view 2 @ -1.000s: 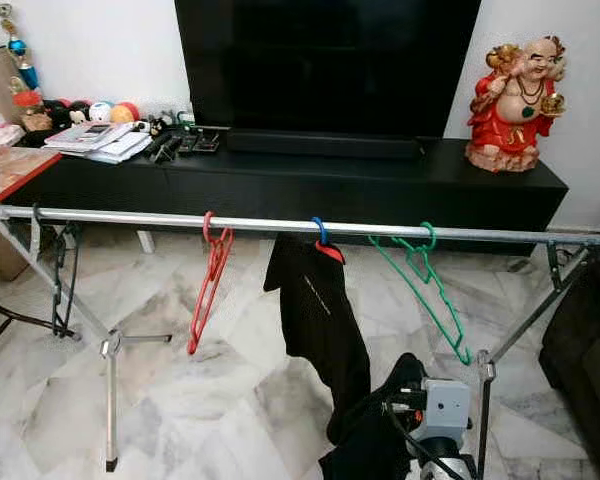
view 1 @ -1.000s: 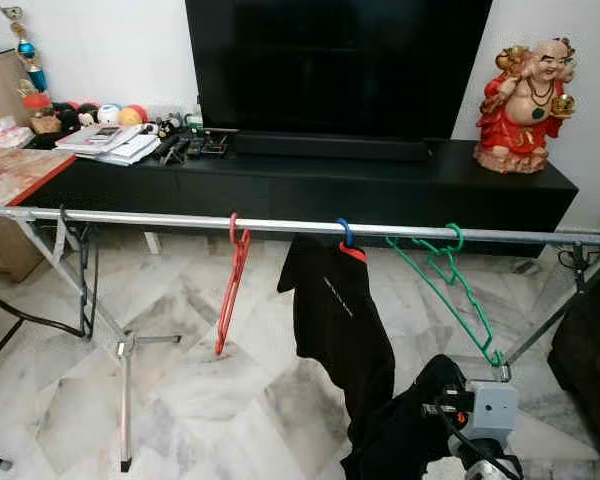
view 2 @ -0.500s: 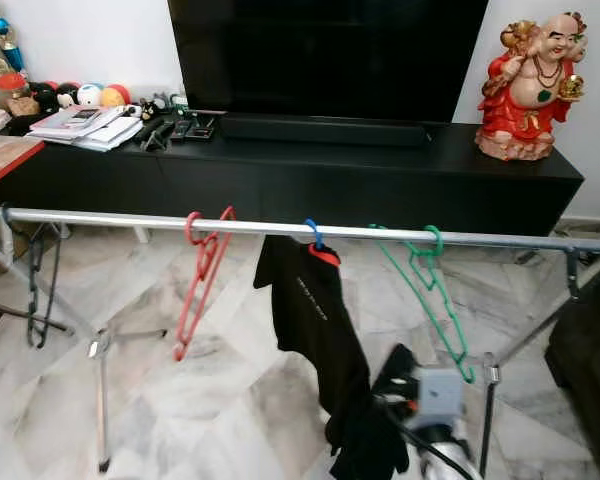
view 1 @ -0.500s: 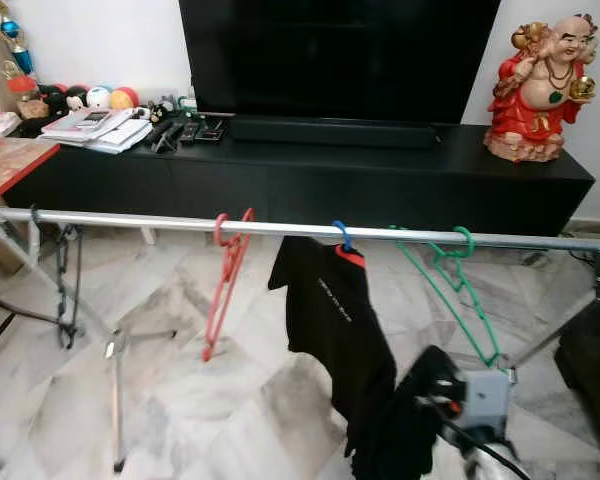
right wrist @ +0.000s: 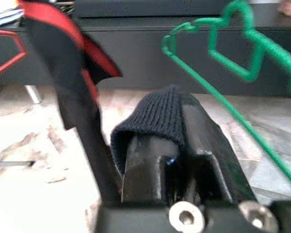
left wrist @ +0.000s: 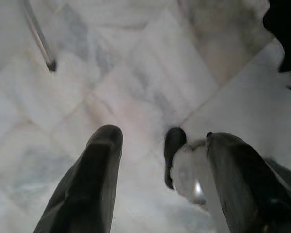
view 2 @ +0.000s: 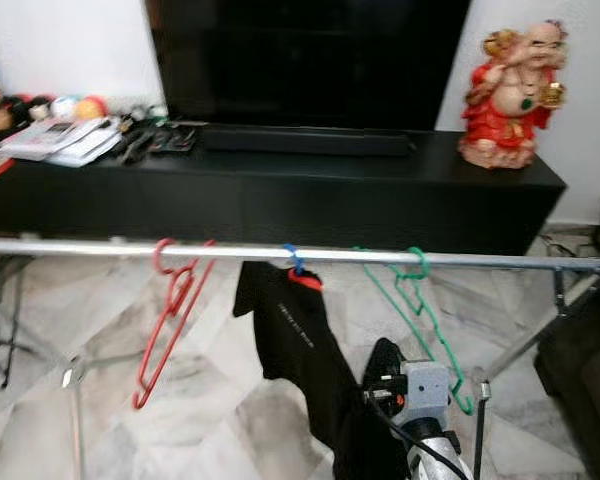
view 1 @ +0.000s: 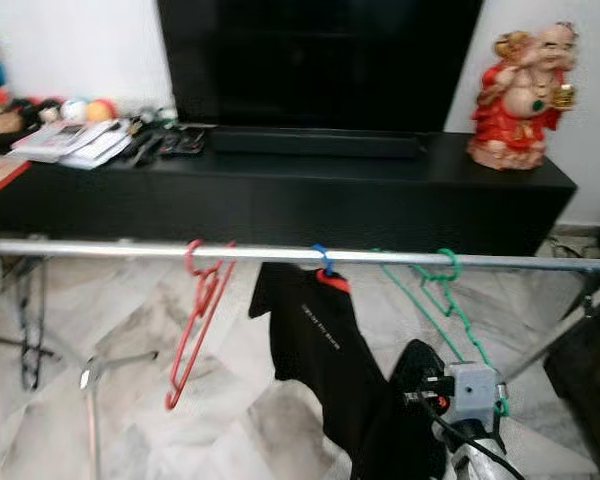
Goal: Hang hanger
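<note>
A silver clothes rail (view 1: 130,249) spans the view. On it hang an empty red hanger (view 1: 193,325), a blue-hooked hanger (view 1: 323,262) carrying a black shirt (view 1: 315,335), and an empty green hanger (view 1: 450,300). My right gripper (view 1: 417,368) is low and right of the shirt, below the green hanger. In the right wrist view the right gripper (right wrist: 177,114) is shut on a fold of black knitted cloth (right wrist: 155,114) from the shirt. In the left wrist view my left gripper (left wrist: 160,141) is open above the marble floor, holding nothing.
Behind the rail is a long black TV cabinet (view 1: 310,190) with a large screen, a red figurine (view 1: 520,95) and papers and remotes (view 1: 80,145). Rail legs (view 1: 90,400) stand on the marble floor at both ends. A dark sofa edge (view 1: 590,380) is on the right.
The whole picture has shifted and blurred, so the camera moved. My right gripper stays shut on the black cloth; the hangers keep their places on the rail.
</note>
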